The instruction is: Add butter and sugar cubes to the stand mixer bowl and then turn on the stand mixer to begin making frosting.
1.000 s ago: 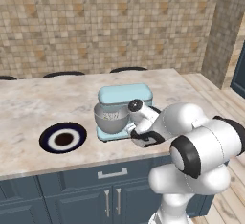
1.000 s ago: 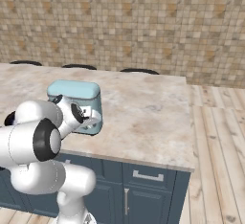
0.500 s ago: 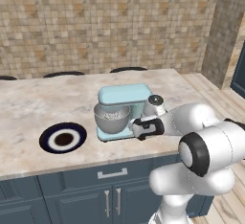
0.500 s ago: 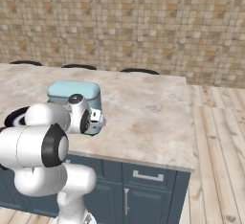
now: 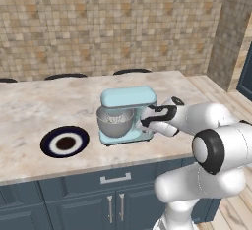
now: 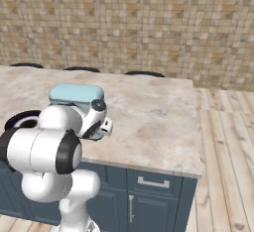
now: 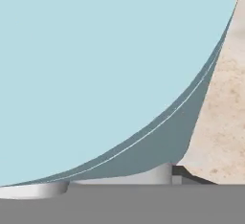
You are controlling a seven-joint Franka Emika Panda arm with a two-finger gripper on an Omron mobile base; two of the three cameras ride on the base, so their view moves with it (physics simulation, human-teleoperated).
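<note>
The stand mixer (image 5: 127,113) sits near the front edge of the counter (image 5: 44,101), its bowl (image 5: 115,122) under the head. The gripper (image 5: 145,122) has swung from in front of the bowl to the mixer's right side, probably reaching for the switch; whether its jaws are spread I cannot tell. One mixer, one bowl, one plate (image 5: 64,142); butter and sugar cubes are not discernible.

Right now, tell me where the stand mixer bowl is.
In the left base view, the stand mixer bowl sits under the head of the stand mixer on its base, right of the dark blue plate on the counter.
</note>
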